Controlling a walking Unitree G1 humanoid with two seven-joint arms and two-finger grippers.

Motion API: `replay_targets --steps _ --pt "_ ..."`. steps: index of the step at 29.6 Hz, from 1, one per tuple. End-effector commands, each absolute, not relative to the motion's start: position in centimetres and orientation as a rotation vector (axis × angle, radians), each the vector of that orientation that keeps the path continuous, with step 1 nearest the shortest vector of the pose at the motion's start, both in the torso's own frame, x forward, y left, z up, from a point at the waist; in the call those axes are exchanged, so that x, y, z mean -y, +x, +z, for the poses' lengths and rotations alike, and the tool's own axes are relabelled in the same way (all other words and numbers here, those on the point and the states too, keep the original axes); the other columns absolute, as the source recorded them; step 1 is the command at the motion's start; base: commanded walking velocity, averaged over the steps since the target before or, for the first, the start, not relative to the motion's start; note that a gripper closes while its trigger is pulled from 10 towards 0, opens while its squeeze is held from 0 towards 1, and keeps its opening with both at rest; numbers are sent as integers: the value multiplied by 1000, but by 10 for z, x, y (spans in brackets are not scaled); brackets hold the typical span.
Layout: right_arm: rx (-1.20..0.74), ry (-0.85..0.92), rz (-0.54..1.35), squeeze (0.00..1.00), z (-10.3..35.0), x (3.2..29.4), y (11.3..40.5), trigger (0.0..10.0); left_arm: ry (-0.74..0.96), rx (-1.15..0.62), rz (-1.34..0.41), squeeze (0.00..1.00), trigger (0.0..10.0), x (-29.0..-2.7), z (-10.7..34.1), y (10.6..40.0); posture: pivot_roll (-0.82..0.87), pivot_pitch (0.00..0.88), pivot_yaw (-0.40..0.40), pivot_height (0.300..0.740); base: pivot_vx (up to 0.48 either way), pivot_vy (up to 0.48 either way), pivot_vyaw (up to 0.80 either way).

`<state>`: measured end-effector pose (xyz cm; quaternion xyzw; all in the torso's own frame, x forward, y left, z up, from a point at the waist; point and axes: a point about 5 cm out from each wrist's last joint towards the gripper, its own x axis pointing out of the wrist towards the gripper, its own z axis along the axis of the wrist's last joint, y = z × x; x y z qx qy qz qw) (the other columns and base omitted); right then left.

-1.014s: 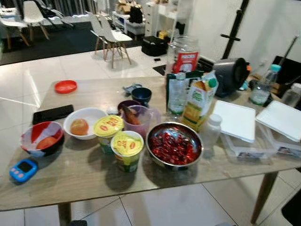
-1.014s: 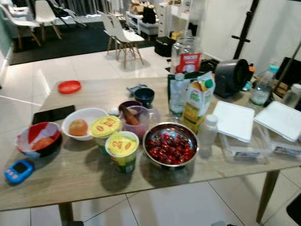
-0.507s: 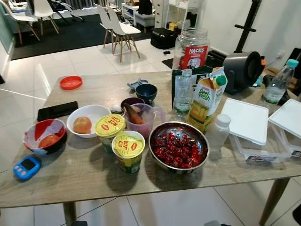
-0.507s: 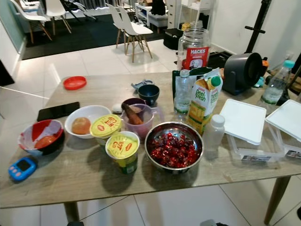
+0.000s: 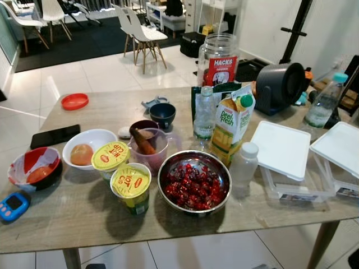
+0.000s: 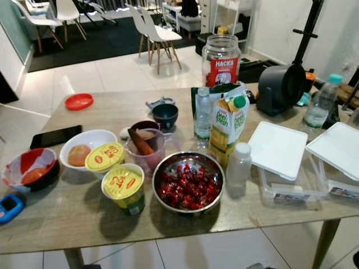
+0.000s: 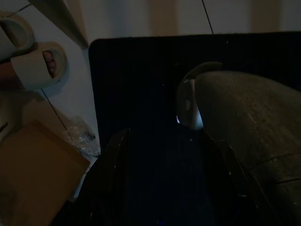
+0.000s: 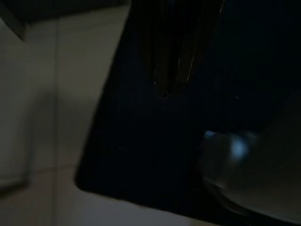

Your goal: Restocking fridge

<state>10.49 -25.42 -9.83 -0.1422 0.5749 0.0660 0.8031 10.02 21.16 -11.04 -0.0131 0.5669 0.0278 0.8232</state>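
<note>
A wooden table (image 5: 84, 216) stands in front of me, crowded with food. Near its front edge is a steel bowl of red-wrapped candies (image 5: 194, 182). Behind it stand a Peel Fresh juice carton (image 5: 229, 124), a clear water bottle (image 5: 203, 114) and a small white-capped bottle (image 5: 244, 163). Two yellow-lidded cups (image 5: 130, 184) sit left of the bowl. A white bowl (image 5: 84, 150) holds an orange fruit. Both arms hang low over a dark mat. My left gripper (image 7: 164, 134) is open and holds nothing. My right gripper (image 8: 167, 92) is shut and holds nothing.
Clear boxes with white lids (image 5: 283, 151) fill the table's right end, near a black appliance (image 5: 279, 85) and a Hacks jar (image 5: 220, 59). A phone (image 5: 55, 136), red lid (image 5: 74, 101), red bowl (image 5: 32, 168) and blue timer (image 5: 12, 205) lie left. White chairs (image 5: 137, 33) stand beyond.
The whole view has shifted and sharpened, so the table's things sit further left in the picture. Nothing on the table has moved.
</note>
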Motion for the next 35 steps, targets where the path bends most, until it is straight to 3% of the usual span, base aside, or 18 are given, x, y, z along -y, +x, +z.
replay_targets --steps 1,5,13,17,23,35 --pt "-1220 -276 165 0 -102 237 107 10000 -34 -1219 70 0 10000 -212 -112 96 -47 0 14 740 0 0 0" --pt "-1204 -276 217 0 -108 206 112 10000 -87 -1218 138 0 10000 -208 -113 92 -44 0 11 740 0 0 0" --pt "-1189 -278 235 0 -108 189 122 10000 -105 -1243 166 0 10000 -197 -117 82 -45 0 11 740 0 0 490" --pt "-1196 -297 200 0 -104 208 126 10000 -120 -1256 182 0 10000 -188 -119 78 -43 0 11 740 0 0 195" --pt "-1200 -328 163 0 -97 237 128 10000 -107 -1253 205 0 10000 -205 -117 80 -41 0 13 740 0 0 0" --pt "-1194 -325 164 0 -97 234 130 10000 -85 -1238 207 0 10000 -218 -113 86 -41 0 14 740 0 0 0"
